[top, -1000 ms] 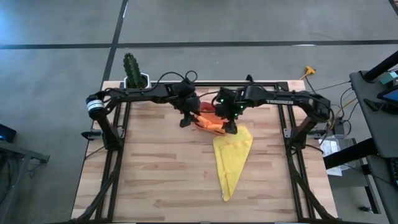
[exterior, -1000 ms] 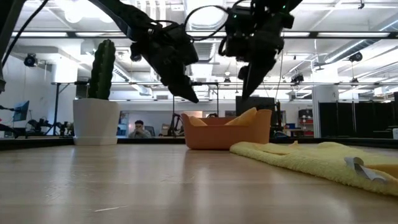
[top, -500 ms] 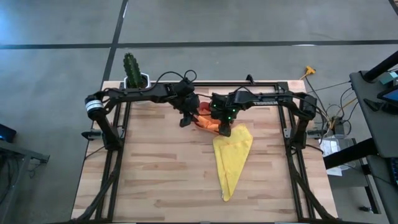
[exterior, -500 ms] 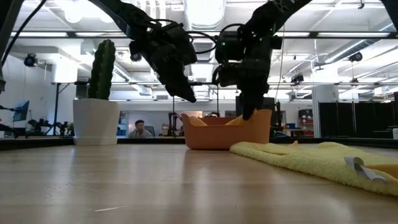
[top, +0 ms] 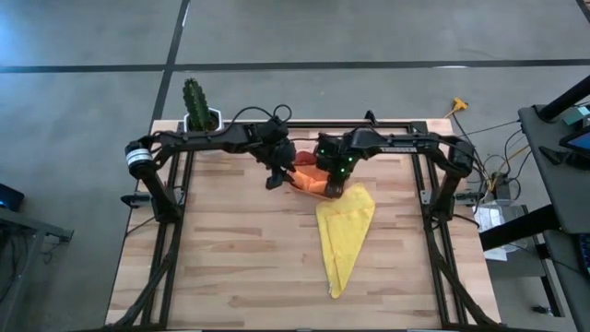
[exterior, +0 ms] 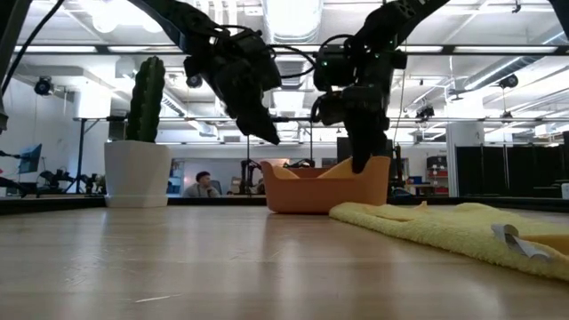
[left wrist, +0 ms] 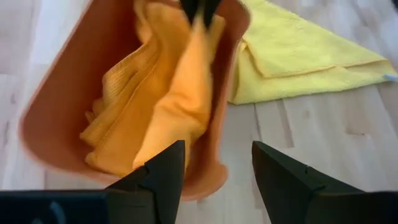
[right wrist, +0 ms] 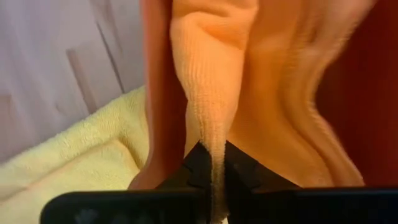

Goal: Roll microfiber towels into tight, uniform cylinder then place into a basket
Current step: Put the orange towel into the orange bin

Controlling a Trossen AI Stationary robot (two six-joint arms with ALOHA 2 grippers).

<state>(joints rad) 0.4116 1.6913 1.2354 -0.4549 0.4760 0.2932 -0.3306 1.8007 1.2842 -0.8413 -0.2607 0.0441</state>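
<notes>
Right hand pinches the orange towel in the basket

At the counter's 12 o'clock edge, the right hand [right wrist: 212, 167] clamps a fold of orange towel [left wrist: 163, 106] inside the salmon basket [left wrist: 68, 87]; left hand [left wrist: 214, 165] hovers half-open beside it. Yellow towel [top: 343, 231] lies flat, unrolled — likely next: release, then roll it.

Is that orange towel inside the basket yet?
Mostly in: the orange towel lies bunched inside the basket, one fold pinched by the right gripper.

Robotics lab, concrete floor [top: 369, 37], ceiling strip lights [exterior: 293, 11], equipment racks [exterior: 498, 147]
</notes>
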